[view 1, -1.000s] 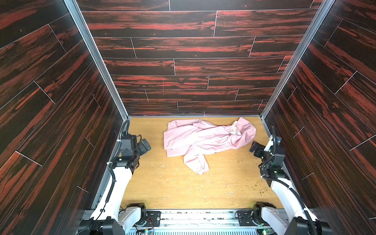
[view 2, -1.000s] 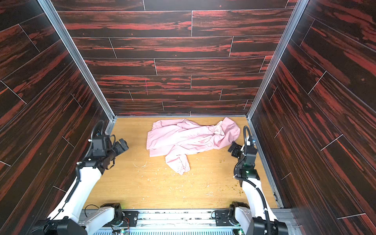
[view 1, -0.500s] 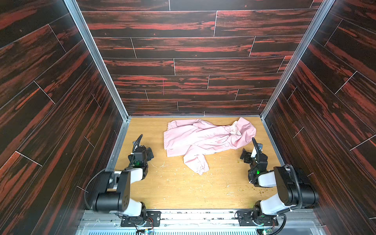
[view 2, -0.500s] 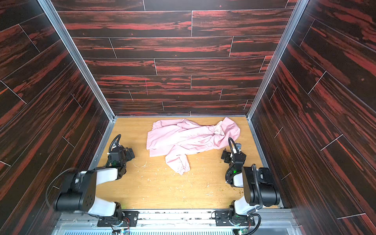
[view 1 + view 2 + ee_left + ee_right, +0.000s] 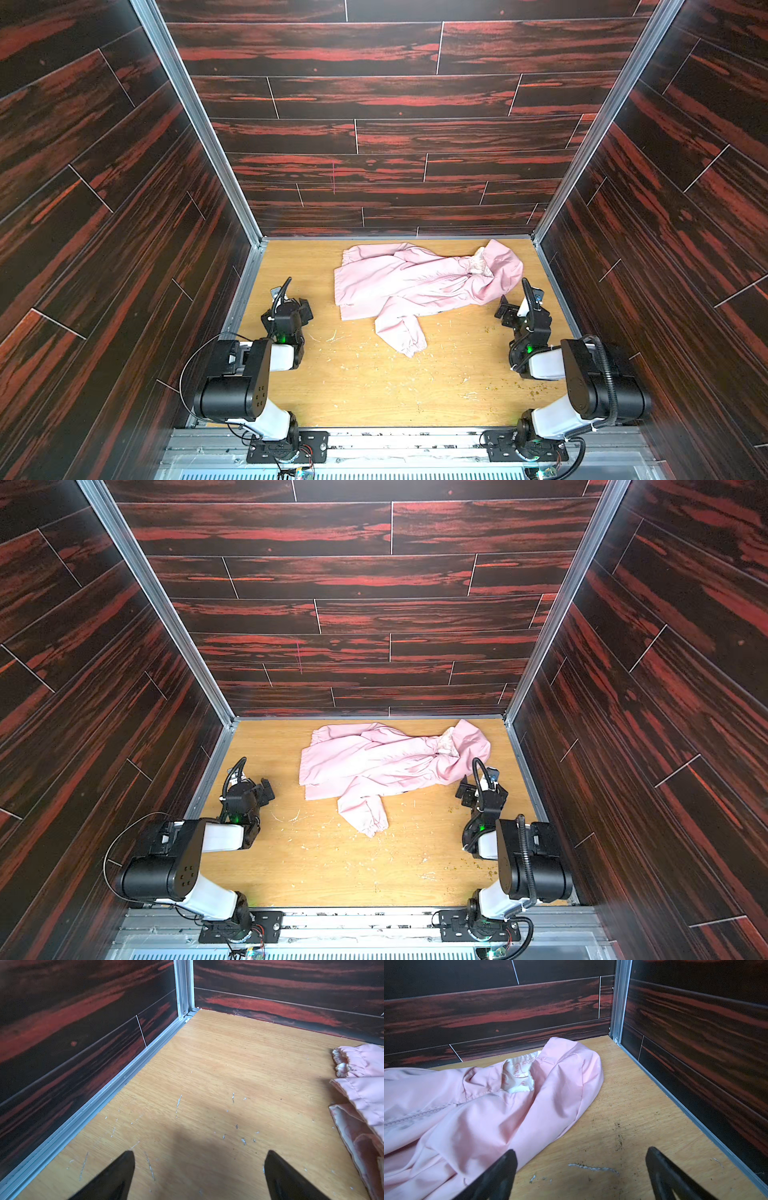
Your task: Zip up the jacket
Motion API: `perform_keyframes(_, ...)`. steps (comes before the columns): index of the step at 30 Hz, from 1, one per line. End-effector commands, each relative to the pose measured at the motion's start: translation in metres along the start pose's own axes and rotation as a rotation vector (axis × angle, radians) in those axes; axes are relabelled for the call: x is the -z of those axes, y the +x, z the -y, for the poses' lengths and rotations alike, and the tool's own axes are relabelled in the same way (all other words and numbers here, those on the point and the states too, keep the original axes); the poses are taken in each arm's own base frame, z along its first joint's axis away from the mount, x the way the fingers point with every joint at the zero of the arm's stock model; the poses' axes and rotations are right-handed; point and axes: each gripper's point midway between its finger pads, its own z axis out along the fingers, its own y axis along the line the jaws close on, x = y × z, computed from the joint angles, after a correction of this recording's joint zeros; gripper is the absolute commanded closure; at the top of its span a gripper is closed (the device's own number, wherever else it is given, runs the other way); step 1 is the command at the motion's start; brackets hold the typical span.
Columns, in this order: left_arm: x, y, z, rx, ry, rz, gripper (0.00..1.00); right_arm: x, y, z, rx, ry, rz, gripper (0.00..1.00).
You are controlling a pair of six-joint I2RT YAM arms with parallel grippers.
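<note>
The light-pink jacket lies crumpled at the back of the wooden table. Its hood points right and one sleeve with a gathered cuff trails toward the front. My left gripper hovers low and open to the left of the jacket, apart from it. The left wrist view shows my left gripper over bare wood, with the jacket at the edge. My right gripper stands open just beside the hood. A stretch of zipper shows.
Dark red wood-pattern walls enclose the table on three sides, with aluminium rails along their feet. Small crumbs and scratches dot the wooden table. Both arm bases sit at the front edge.
Both arms have folded down from a raised stance, bringing the grippers low over the table at either side of the jacket. The jacket has not moved.
</note>
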Motion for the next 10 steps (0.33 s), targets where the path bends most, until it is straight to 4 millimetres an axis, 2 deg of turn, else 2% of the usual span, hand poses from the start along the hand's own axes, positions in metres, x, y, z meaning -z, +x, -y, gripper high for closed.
perform_keyframes(1, 0.0017, -0.0147, 0.0019, -0.003, 0.0, 0.031, 0.01, -0.0033, -0.0084, -0.0013, 0.002, 0.001, 0.032, 0.01)
perform_keyframes(10, 0.0022, -0.0157, 0.002, -0.002, 0.001, 0.035, 0.01, -0.002, -0.0096, -0.0011, -0.003, -0.003, 0.039, 0.01)
